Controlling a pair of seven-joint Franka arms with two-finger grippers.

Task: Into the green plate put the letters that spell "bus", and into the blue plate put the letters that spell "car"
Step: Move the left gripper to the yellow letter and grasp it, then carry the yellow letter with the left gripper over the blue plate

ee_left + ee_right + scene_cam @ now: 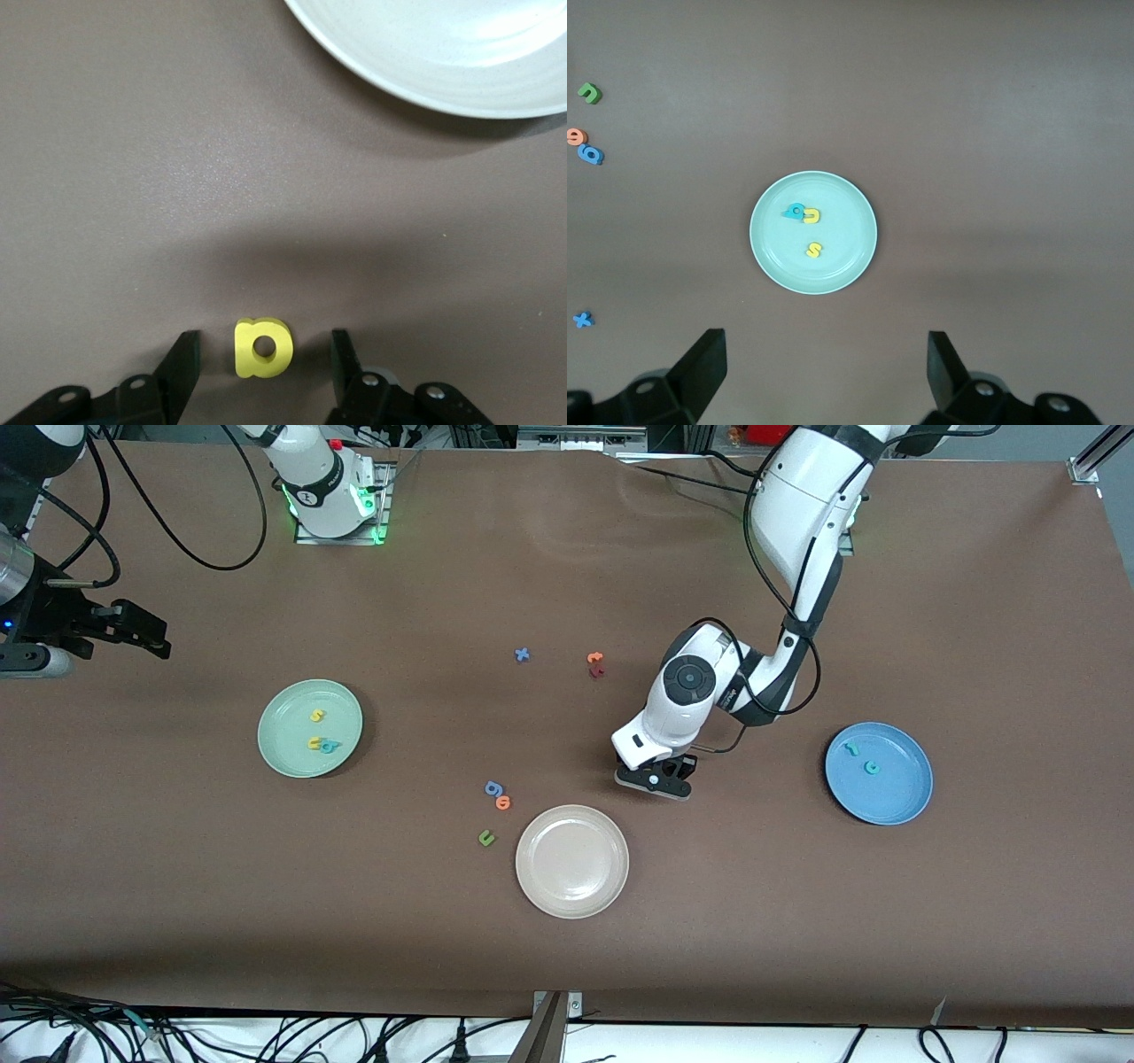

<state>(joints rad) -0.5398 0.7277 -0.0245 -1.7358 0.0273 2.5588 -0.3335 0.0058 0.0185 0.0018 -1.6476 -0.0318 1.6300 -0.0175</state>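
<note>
The left gripper (pixel 264 372) is down at the table (pixel 567 957) just beside the beige plate (pixel 572 861), its jaws partly open on either side of the yellow "a" (pixel 263 347) without touching it. The green plate (pixel 310 728) holds the "s" (pixel 814 251), "u" (pixel 811 215) and "b" (pixel 795 211); the blue plate (pixel 878 773) holds two teal letters. The right gripper (pixel 824 372) waits with jaws wide, high over the green plate.

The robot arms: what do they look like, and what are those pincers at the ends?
Both arms are glossy white with black joints and loose black cables. The left gripper and right gripper are black two-finger clamps. A green light glows at the right arm's base.
</note>
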